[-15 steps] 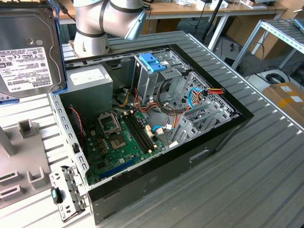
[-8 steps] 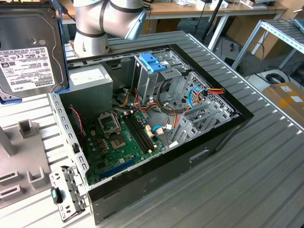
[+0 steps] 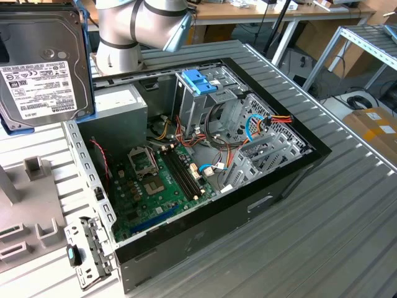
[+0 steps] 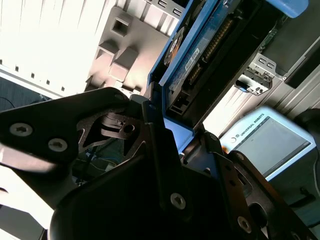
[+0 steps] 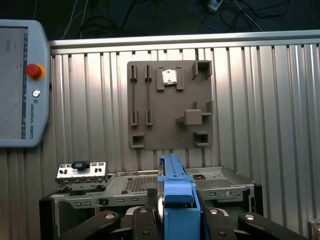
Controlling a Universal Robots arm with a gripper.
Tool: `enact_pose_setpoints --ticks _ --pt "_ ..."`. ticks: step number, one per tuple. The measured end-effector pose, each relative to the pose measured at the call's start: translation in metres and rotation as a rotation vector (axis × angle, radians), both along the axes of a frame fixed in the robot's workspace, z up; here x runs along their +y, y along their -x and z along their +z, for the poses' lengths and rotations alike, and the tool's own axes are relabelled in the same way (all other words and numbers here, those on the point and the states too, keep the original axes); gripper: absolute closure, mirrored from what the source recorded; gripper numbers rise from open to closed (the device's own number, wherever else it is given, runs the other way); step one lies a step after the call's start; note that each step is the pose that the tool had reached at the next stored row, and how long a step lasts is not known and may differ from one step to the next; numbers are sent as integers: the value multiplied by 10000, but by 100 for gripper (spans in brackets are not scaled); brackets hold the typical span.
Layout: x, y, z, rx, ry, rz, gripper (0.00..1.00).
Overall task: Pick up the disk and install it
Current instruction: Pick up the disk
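Observation:
The disk, a dark grey hard drive with a white label in a bright blue carrier rail, hangs in the air at the exterior view's upper left, above the grey table and beside the open computer case. In the first wrist view the disk is edge-on, with my gripper shut on it and black fingers pressing from both sides. The second wrist view has the same grip: my gripper clamps the disk at its blue rail. Inside the case stands an upright metal cage with a light blue tab.
The case holds a green motherboard and loose cables. A grey fixture plate lies on the ribbed table beside the case. A small metal bracket sits at the case's near corner. A teach pendant rests on the table.

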State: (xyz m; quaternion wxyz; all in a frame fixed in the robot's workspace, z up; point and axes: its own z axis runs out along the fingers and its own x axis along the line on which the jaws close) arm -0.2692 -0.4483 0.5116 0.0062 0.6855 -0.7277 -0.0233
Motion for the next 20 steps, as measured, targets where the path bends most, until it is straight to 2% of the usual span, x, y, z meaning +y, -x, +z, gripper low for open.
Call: enact_pose_setpoints --ticks 20 --pt "0 -169 -12 -1 7 0 63"
